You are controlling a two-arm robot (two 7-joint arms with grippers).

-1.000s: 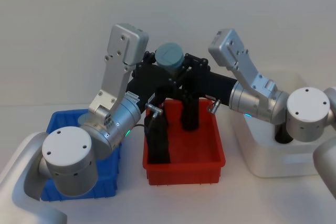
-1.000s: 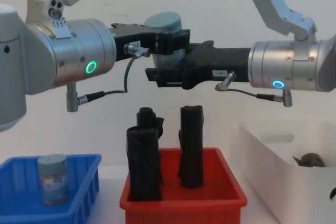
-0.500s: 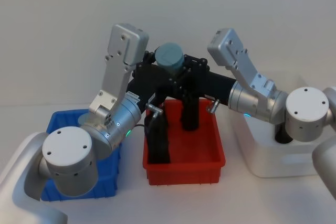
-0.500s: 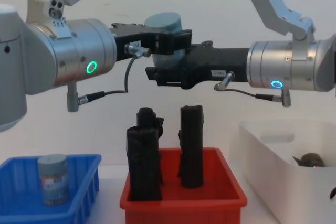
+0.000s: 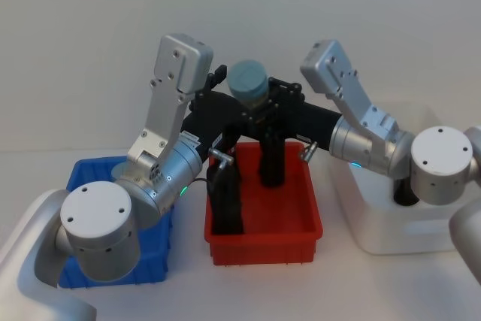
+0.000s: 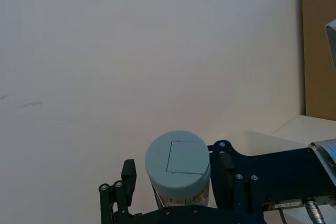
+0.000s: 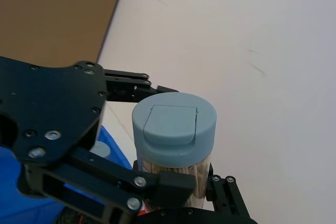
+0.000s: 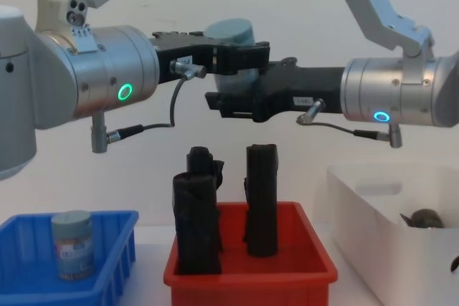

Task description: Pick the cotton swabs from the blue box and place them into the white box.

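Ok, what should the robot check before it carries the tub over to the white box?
1. Right gripper shut on the tub: ok.
2. Left gripper clear of the tub: ok, gaps show beside its fingers.
3. Tub upright, lid closed: ok.
4. Black rolls in the red bin stand below the tub: ok.
5. Room in the white box: cannot tell; something dark lies inside.

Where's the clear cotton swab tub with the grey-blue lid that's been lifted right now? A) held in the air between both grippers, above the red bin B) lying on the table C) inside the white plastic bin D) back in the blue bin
A: the lifted cotton swab tub sits high between the left gripper and the right gripper, above the red bin holding the black rolls.
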